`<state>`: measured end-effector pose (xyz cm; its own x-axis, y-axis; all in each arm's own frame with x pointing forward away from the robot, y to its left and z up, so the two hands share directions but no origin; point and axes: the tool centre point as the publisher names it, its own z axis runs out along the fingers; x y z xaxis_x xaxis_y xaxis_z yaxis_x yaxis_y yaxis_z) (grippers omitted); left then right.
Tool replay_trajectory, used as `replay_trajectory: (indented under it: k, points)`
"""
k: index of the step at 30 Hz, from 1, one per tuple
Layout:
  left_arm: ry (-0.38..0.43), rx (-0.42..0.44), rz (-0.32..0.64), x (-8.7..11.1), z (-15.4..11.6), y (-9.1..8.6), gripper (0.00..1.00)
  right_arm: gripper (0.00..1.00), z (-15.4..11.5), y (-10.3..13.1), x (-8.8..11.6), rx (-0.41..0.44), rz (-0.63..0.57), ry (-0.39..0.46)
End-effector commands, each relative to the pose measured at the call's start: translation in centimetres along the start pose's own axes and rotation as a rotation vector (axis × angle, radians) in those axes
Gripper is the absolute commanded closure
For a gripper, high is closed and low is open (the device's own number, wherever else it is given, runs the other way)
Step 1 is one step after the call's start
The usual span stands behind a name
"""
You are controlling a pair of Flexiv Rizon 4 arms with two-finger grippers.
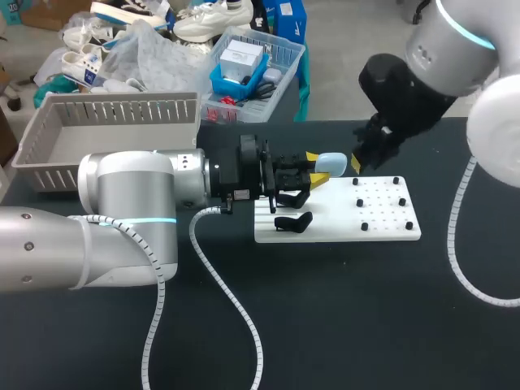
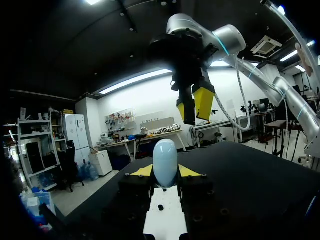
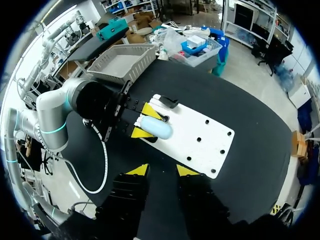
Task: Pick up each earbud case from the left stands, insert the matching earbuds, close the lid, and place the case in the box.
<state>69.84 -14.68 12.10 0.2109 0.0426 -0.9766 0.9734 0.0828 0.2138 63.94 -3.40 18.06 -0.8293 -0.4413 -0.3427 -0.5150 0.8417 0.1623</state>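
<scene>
Nearest the robot, the left arm [image 1: 122, 211] lies across the black table [image 1: 341, 309] from the left side, its ribbed cable [image 1: 231, 284] looping over the tabletop. The left gripper [image 1: 316, 167] points towards the middle of the table and is clamped on the pale blue earbud case [image 1: 333, 165], one yellow tip on each side. In the left wrist view the case [image 2: 165, 162] stands out past the fingertips [image 2: 142, 171] as a smooth rounded shape. No open lid shows on it.

The held case hangs over the back edge of a white peg board [image 1: 382, 227] that lies flat on the table. A black stand [image 1: 293, 221] sits on the board's left end, just beside the left gripper. Small black pegs [image 1: 378, 199] dot the board's right half.

Just past the case is the right gripper [image 1: 357, 161], on the right arm [image 1: 439, 65] that comes down from the far right corner. Its fingers are moderately spread with nothing between them. In the right wrist view its yellow tips [image 3: 137, 170] hover above the table's black surface, beside the board [image 3: 210, 145] and short of the case [image 3: 155, 128]. The case and this gripper are close but apart.

Farthest off, at the table's back left corner, stands the grey slatted box [image 1: 114, 110], well apart from the case
</scene>
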Motion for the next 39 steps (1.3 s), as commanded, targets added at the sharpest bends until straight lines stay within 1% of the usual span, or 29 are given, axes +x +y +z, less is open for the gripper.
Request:
replay_trajectory:
  k: [1,5,7,9,11,18,22,25,29,35,39]
  points:
    - [-0.001,-0.002,0.001,0.1,0.0,0.0,1.00,0.69,0.0,-0.1,1.6,-0.020,-0.012,-0.125]
    - [-0.001,-0.002,0.001,0.1,0.0,0.0,1.00,0.70,0.1,-0.2,2.0,-0.031,-0.009,-0.132]
    - [-0.001,-0.014,0.003,0.0,-0.9,0.5,1.00,0.70,0.1,-0.3,2.2,-0.041,-0.012,-0.142]
    - [0.025,-0.028,0.006,-0.1,-1.8,0.9,1.00,0.71,0.1,-0.3,2.3,-0.043,-0.010,-0.145]
    - [0.025,-0.037,0.004,-0.2,-2.5,1.2,1.00,0.71,0.2,-0.4,2.4,-0.044,-0.006,-0.146]
    - [0.077,-0.077,0.001,-0.3,-4.9,1.9,1.00,0.72,0.5,-0.4,2.5,-0.046,0.003,-0.140]
    - [0.114,-0.144,0.030,0.0,-7.8,3.5,1.00,0.72,0.6,-0.2,2.6,-0.041,0.008,-0.137]
    - [0.148,-0.187,0.045,-0.2,-9.1,4.3,1.00,0.71,0.6,-0.1,2.8,-0.030,0.008,-0.129]
    - [0.187,-0.232,0.055,0.2,-11.5,6.0,1.00,0.71,0.6,0.0,3.1,-0.025,0.022,-0.121]
    - [0.234,-0.312,0.058,1.0,-14.4,7.6,1.00,0.73,0.4,0.3,3.5,-0.015,0.047,-0.117]
    - [0.250,-0.363,0.054,1.5,-16.4,8.6,1.00,0.73,0.1,0.5,3.7,0.006,0.064,-0.108]
